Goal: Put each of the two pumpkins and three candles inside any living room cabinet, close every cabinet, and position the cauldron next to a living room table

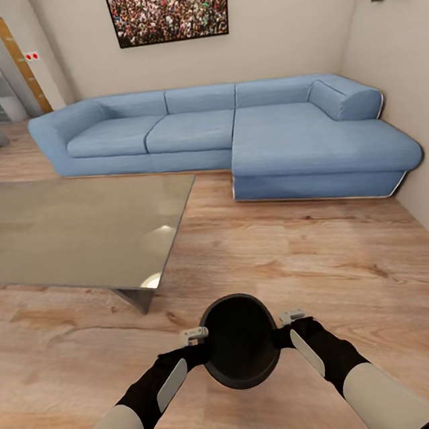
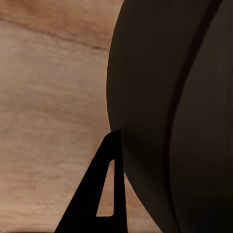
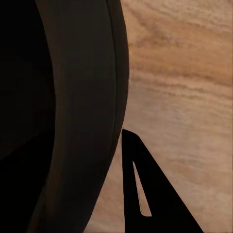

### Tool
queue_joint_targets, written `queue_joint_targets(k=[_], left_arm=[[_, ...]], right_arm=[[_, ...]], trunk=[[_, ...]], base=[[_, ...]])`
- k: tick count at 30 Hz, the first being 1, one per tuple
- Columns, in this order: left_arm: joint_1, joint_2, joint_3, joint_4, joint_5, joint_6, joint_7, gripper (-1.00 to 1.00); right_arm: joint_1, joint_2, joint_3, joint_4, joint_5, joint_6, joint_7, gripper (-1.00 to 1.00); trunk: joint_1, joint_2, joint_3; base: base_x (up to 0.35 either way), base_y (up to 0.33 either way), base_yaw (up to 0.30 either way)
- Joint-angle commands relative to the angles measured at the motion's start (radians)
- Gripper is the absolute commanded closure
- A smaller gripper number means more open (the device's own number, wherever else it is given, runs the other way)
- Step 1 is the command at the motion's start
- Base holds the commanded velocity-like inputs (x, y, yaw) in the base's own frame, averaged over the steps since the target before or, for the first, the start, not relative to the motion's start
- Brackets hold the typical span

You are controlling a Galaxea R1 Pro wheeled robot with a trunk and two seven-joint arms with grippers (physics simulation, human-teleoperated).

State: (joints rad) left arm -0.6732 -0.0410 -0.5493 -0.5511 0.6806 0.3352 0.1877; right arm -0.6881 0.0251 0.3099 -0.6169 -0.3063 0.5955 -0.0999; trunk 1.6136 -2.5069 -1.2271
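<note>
One cauldron (image 1: 239, 340), black with a dark mouth, sits between the two arms above the wood floor (image 1: 302, 264). Left gripper (image 1: 199, 342) and right gripper (image 1: 283, 327) press against opposite sides of its rim. In each wrist view one dark finger (image 2: 104, 194) (image 3: 141, 189) lies alongside the cauldron wall (image 2: 165, 107) (image 3: 82, 111); how far the fingers are spread cannot be told. One glass-topped table (image 1: 74, 226) stands ahead to the left, near the cauldron but apart. One blue sectional sofa (image 1: 230, 131) lines the far wall under one framed picture (image 1: 168, 7)
</note>
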Motion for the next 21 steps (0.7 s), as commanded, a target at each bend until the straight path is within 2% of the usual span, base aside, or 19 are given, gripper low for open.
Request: queue_joint_targets(k=[1,13,17,21], left_arm=[[0.0,0.003,0.028,0.002,-0.012,0.002,0.042,1.0],[0.0,0.003,0.028,0.002,-0.012,0.001,0.042,1.0],[0.0,0.003,0.028,0.002,-0.012,0.001,0.042,1.0],[0.0,0.003,0.028,0.002,-0.012,0.002,0.042,1.0]], right_arm=[[-0.001,-0.001,0.0,-0.001,0.019,-0.065,0.003,1.0],[-0.001,-0.001,0.0,-0.001,0.019,-0.065,0.002,1.0],[-0.001,-0.001,0.0,-0.001,0.019,-0.065,0.003,1.0],[-0.001,-0.001,0.0,-0.001,0.019,-0.065,0.003,1.0]], trunk=[[0.0,0.0,0.001],[0.0,0.0,0.014],[0.0,0.0,0.019],[0.0,0.0,0.023]], base=[[0.098,0.0,0.232],[0.046,0.0,0.23],[0.187,0.0,0.229],[0.037,0.0,0.229]])
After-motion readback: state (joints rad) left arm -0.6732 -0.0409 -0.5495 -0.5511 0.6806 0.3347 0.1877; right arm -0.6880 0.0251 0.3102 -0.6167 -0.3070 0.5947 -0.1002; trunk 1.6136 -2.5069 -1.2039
